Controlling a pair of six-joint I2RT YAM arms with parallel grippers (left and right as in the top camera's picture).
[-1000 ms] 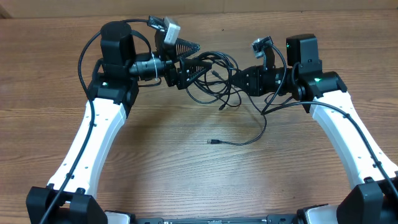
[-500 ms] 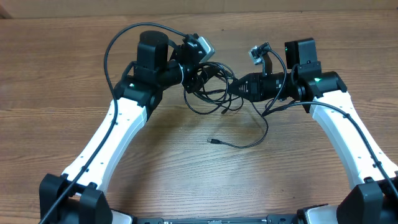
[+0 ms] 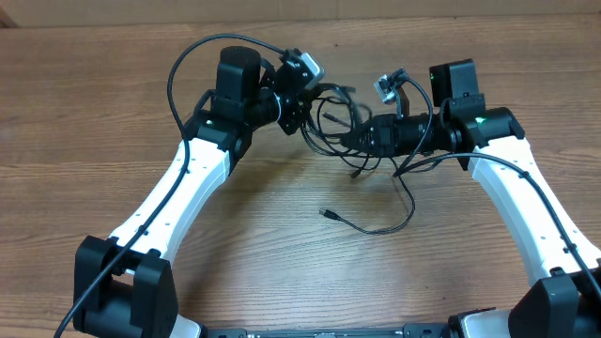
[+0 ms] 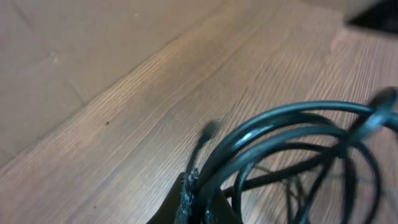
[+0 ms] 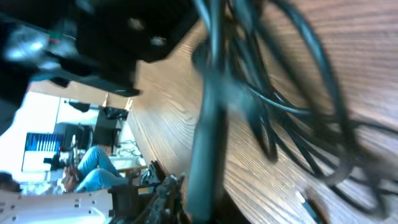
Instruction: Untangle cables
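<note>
The cables [image 3: 335, 113] are a knot of thin black loops hanging between my two grippers at the back of the table. My left gripper [image 3: 302, 113] is at the knot's left side. In the left wrist view it [image 4: 199, 198] is shut on a bundle of loops [image 4: 292, 124] that fan out to the right. My right gripper [image 3: 357, 141] holds the knot's right side. In the right wrist view a blurred strand [image 5: 208, 124] runs down between its fingers [image 5: 193, 199]. One loose tail curves down to a small plug [image 3: 327, 214] lying on the wood.
The wooden table [image 3: 282, 263] lies under both arms. A cardboard panel [image 4: 74, 37] stands along its far edge. The left arm's black body [image 5: 124, 37] fills the top left of the right wrist view, close to the right gripper. Thicker arm wires [image 3: 188, 56] loop above the left arm.
My left gripper swung right into the knot and shut on its loops. The knot shifted right and slightly down, and the loose tail with its plug slid slightly right. The right arm hardly moved.
</note>
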